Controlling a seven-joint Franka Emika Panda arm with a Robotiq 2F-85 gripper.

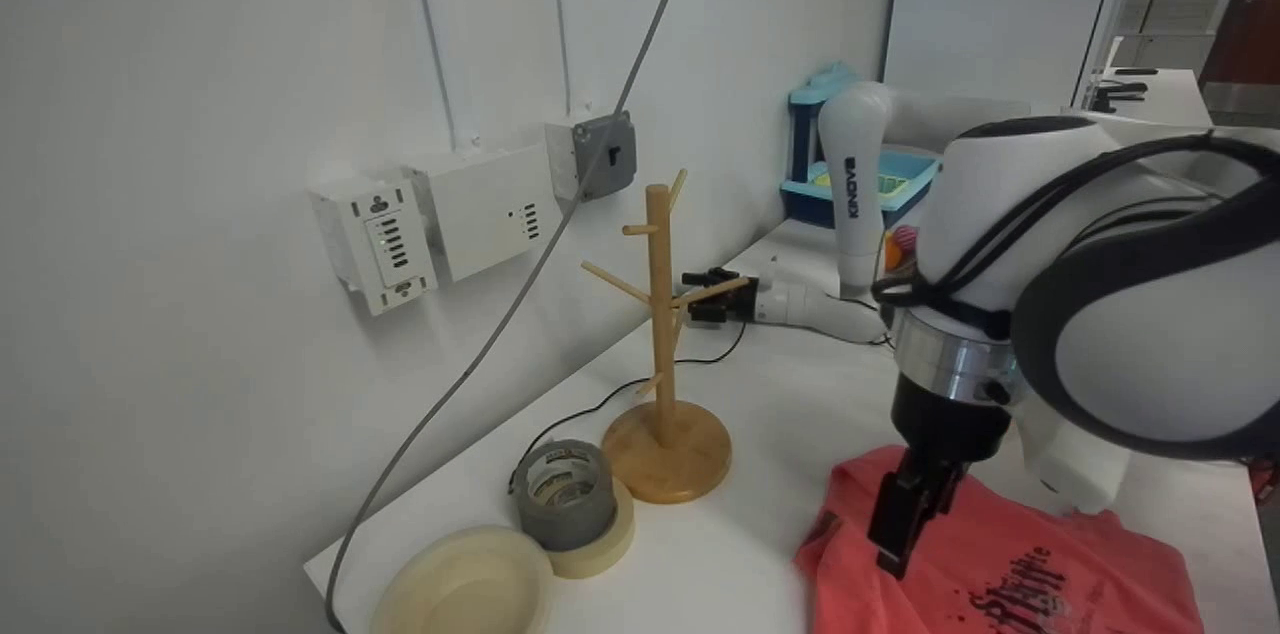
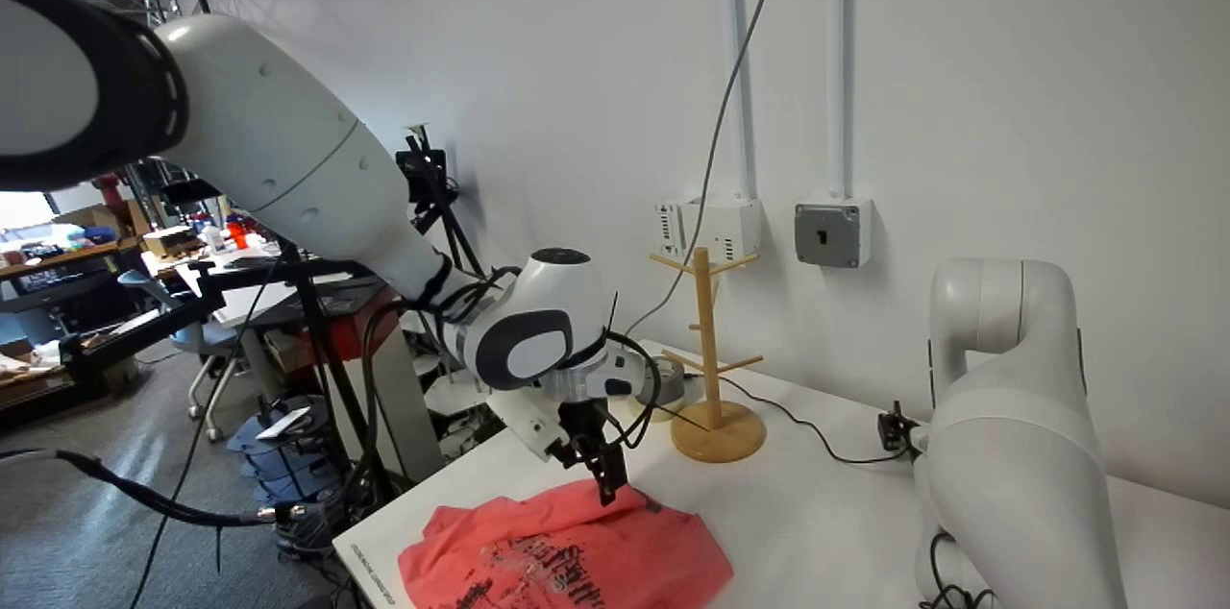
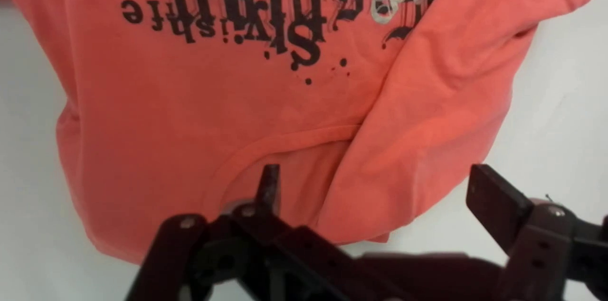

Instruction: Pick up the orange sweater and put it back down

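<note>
Claw (image 3: 374, 177) points down above the sweater (image 3: 285, 97), fingers (image 3: 269, 184) spread wide apart. Wrist view: one finger stands over the neckline, its opposite past the cloth's edge, above the white desk (image 2: 826, 532); a coral fold shows between. Whether either tip touches cloth, I cannot tell. Both exterior views put the claw at the sweater's wall-ward margin. Sweater lies spread on the desk by the end edge, close to the corner away from the wall (image 2: 1038, 90), dark lettering (image 3: 275, 11) up, a flap folded over part of it. Mug tree (image 1: 662, 344) upright between sweater and wall edge, round wooden base flat on the desk. Just beside that base, touching or not I cannot tell, a pale tape roll (image 1: 598, 559) lies flat, a grey roll (image 1: 578, 524) stacked on it. Pale bowl (image 1: 465, 594) next to the rolls, near the corner where end edge meets wall edge. Black cord (image 1: 600, 406) trails along the wall edge from the rolls toward a second arm (image 2: 1019, 417), marked KINOVA, that reaches over the desk farther along. Behind it in an exterior view, by the same edge, a blue plastic unit (image 1: 802, 154). On the wall: two white boxes (image 1: 490, 214) and a grey switch box (image 1: 608, 157), a grey cable (image 1: 540, 261) slanting down past them. Beyond the end edge, in an exterior view: a black tripod (image 2: 423, 177), a cluttered table (image 2: 242, 302), a swivel chair (image 2: 200, 337), grey floor (image 2: 115, 426).
</note>
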